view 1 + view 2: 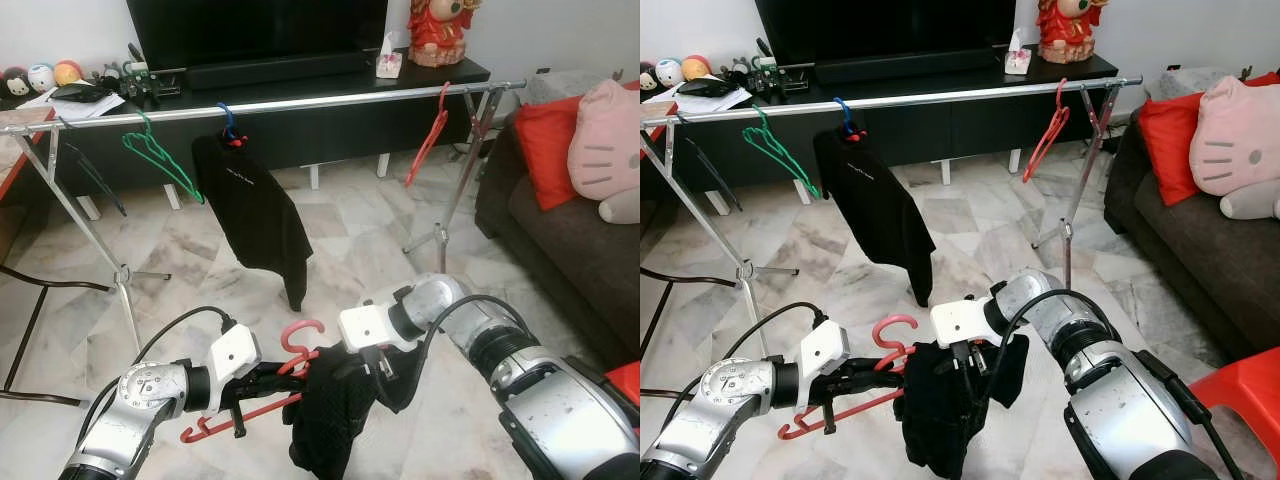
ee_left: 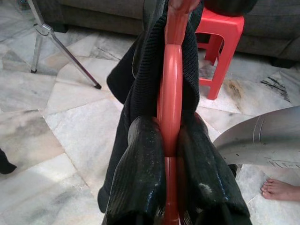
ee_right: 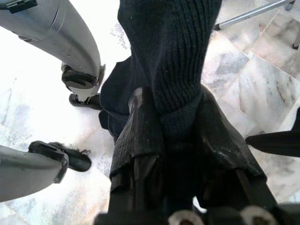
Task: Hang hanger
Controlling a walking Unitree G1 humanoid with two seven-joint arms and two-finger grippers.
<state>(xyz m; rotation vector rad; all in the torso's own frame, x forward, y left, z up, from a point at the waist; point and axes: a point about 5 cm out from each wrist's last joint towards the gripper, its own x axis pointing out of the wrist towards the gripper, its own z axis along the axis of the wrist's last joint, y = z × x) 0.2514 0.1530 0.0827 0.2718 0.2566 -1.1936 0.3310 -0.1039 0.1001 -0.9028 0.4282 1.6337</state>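
Observation:
A red hanger point(image 1: 262, 388) with a black knitted garment point(image 1: 335, 408) draped on it hangs low in front of me. My left gripper point(image 1: 262, 381) is shut on the hanger's bar; the left wrist view shows the black fingers point(image 2: 140, 178) pinching the red hanger point(image 2: 169, 98). My right gripper point(image 1: 372, 368) is shut on the black garment point(image 3: 171, 61), its fingers point(image 3: 140, 140) pressed on the knit. The silver clothes rail point(image 1: 300, 102) crosses the far side, well above and beyond both grippers.
On the rail hang a green hanger point(image 1: 155, 155), a black shirt on a blue hanger point(image 1: 252, 215) and a red hanger point(image 1: 430, 135). A black TV console point(image 1: 300, 80) stands behind; a dark sofa point(image 1: 570, 240) with cushions is at right. A red stool point(image 2: 218, 42) and a person's foot point(image 2: 280, 189) are nearby.

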